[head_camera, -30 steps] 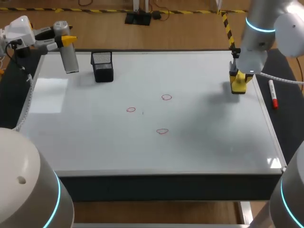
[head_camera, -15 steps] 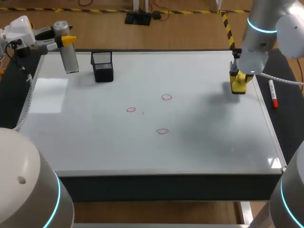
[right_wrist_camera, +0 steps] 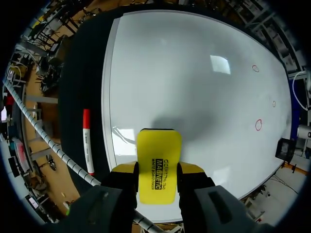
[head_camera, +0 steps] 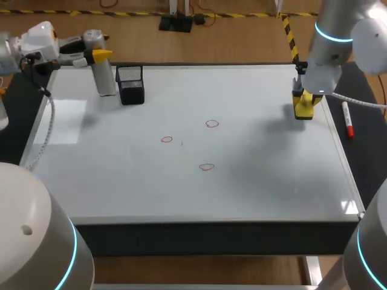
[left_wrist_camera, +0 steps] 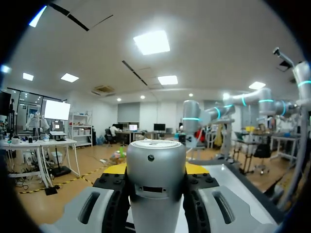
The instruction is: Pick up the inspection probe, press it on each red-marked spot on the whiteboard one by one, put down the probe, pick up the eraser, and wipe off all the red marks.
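Gripping the probe (head_camera: 106, 75) mid-body over the whiteboard's (head_camera: 254, 181) far-left corner, left gripper (head_camera: 97, 54) clamps a rigid, smooth, likely slippery cylinder, while right gripper (head_camera: 304, 101) pinches the light, stiff eraser (head_camera: 302, 110) near the right edge.

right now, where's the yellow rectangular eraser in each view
Head view: yellow rectangular eraser by the whiteboard's right edge.
Left wrist view: not in it.
Right wrist view: eraser between the right gripper's fingers.
Shared landmark: red-capped marker pen, just off the board beside the eraser.
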`<control>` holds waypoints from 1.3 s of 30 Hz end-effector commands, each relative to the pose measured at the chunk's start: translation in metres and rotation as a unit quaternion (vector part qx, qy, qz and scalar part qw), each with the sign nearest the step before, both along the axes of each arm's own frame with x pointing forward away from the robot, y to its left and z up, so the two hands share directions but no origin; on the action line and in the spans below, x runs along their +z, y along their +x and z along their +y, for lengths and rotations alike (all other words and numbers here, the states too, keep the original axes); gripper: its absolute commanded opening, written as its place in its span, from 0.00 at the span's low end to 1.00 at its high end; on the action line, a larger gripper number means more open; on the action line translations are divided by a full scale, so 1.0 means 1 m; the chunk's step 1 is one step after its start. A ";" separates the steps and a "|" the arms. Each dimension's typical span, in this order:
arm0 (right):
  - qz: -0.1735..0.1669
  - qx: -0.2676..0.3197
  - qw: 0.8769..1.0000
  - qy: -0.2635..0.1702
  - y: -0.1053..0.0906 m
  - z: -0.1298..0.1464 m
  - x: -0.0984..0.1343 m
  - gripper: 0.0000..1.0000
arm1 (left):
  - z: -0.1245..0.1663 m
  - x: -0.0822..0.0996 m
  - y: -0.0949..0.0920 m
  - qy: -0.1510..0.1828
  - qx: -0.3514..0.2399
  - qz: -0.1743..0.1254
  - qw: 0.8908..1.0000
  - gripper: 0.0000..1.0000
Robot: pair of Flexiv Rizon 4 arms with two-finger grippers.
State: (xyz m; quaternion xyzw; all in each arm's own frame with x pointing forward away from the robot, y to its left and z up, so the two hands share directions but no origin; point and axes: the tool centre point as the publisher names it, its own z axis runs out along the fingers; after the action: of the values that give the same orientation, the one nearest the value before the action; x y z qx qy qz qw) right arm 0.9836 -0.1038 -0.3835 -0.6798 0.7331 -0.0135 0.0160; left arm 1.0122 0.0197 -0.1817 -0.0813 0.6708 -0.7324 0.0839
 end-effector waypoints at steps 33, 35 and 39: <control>-0.001 0.001 1.000 -0.001 0.000 -0.001 0.001 0.00 | -0.139 -0.048 -0.102 -0.034 -0.098 0.005 0.995 0.00; -0.001 0.001 1.000 -0.001 0.000 -0.001 0.001 0.00 | -0.141 -0.052 -0.104 -0.040 -0.103 0.004 0.994 0.00; -0.001 0.001 1.000 -0.001 0.000 -0.001 0.001 0.00 | -0.146 -0.057 -0.105 -0.038 -0.109 0.003 0.993 0.00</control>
State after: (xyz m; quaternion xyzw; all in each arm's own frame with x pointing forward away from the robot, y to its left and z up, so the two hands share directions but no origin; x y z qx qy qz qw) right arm 0.9835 -0.1038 -0.3837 -0.6798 0.7331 -0.0136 0.0163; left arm 0.9026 -0.1232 -0.2340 -0.0174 0.6513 -0.7586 0.0029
